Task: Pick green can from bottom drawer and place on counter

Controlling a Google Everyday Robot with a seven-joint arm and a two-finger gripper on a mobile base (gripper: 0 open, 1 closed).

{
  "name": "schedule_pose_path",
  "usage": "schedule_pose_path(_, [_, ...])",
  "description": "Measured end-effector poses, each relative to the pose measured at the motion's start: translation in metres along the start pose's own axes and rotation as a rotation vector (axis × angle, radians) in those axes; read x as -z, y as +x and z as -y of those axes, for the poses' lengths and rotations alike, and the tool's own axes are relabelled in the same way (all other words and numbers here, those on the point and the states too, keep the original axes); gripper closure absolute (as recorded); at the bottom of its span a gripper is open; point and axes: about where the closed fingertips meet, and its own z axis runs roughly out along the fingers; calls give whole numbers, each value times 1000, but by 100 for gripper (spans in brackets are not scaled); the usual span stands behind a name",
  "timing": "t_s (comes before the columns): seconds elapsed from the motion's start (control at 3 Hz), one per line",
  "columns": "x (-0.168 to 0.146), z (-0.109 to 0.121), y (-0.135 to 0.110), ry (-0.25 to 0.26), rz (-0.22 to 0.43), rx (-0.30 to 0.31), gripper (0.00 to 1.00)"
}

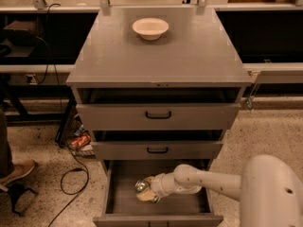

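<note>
at lower centre, the gripper (148, 191) is sitting low in the bottom drawer (122, 195) at the can (140, 187), for lifting to the counter (199, 51); its grip is closed on the can.

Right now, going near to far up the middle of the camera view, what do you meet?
bottom drawer, pulled open, with the gripper reaching inside it → middle drawer → top drawer → counter → white bowl near the counter's far edge.
</note>
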Motion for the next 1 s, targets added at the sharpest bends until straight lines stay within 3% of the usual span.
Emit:
schedule_pose_path(0.33, [61, 14, -2, -9, 114, 14, 100])
schedule_pose_path(0.67, [70, -1, 0, -77, 123, 23, 100])
schedule_pose_path(1.0, [69, -1, 0, -77, 124, 23, 100])
